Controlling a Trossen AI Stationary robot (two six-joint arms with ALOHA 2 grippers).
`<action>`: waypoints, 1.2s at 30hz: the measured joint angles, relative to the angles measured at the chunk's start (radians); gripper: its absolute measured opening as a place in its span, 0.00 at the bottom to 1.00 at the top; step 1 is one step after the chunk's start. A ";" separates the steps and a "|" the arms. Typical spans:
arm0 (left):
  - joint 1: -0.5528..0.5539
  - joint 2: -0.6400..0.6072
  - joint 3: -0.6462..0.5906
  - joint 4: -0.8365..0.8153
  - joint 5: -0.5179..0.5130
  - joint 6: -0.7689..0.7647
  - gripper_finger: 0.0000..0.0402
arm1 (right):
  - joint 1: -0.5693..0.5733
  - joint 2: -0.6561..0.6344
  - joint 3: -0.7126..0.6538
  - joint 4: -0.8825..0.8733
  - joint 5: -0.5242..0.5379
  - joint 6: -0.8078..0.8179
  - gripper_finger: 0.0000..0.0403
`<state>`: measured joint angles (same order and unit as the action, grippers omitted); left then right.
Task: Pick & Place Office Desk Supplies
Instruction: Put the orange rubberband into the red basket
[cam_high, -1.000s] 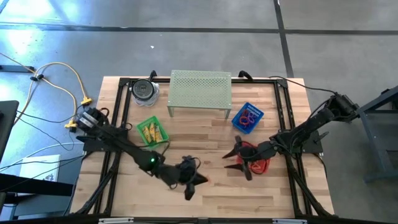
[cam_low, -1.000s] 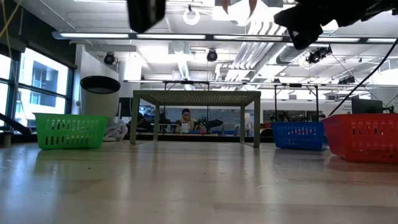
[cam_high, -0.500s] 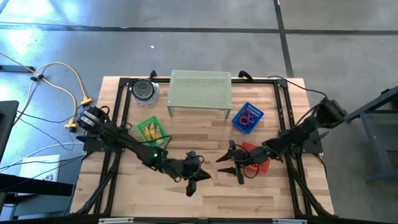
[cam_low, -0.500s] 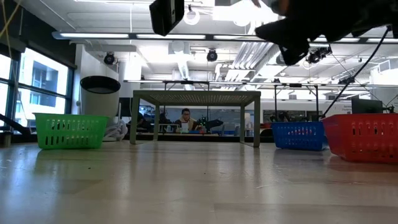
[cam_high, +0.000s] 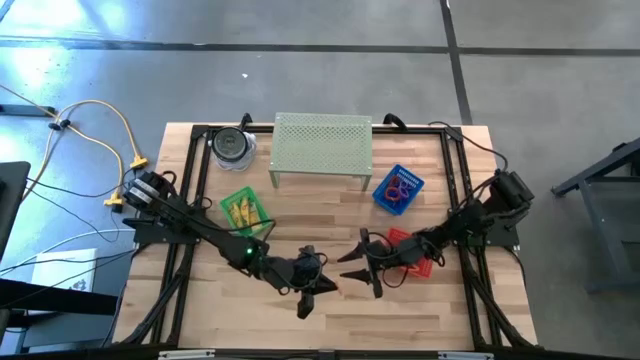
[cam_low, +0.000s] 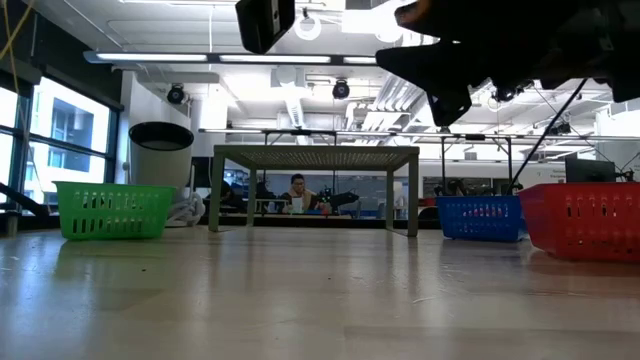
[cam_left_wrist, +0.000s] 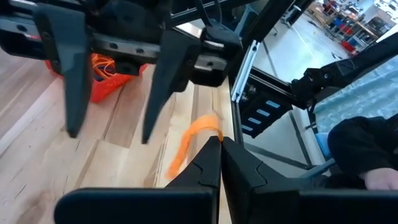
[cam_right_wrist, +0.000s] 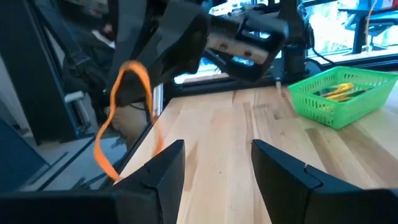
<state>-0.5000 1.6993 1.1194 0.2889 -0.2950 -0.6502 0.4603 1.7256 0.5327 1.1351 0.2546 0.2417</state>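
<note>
Your left gripper (cam_high: 322, 288) pinches the orange band (cam_right_wrist: 127, 115) aloft mid-tabletop, facing your right gripper (cam_high: 357, 272), whose fingers gape empty, seemingly for a handover.

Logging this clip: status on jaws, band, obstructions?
Left gripper jaws shut on orange band, mid-table. Right gripper jaws open, facing it, close. Nothing between them.

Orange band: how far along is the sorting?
Done: yellow pieces lie in the green basket, scissors in the blue basket. In hand: the left pincer, shut, holds the orange band before the open right pincer. Left: passing it and dropping it in the red basket.
</note>
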 joint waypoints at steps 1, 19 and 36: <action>0.000 0.000 0.000 -0.001 0.000 0.000 0.00 | -0.005 0.000 0.000 0.002 -0.002 0.005 0.43; -0.013 0.000 0.000 -0.027 0.016 -0.001 0.00 | -0.038 -0.002 0.000 -0.043 -0.150 -0.002 0.43; 0.002 0.000 0.000 -0.035 0.016 0.000 0.00 | -0.038 -0.003 0.028 0.025 -0.221 -0.026 0.43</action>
<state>-0.4984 1.6993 1.1191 0.2543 -0.2794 -0.6502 0.4226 1.7226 0.5603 1.1601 0.0334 0.2155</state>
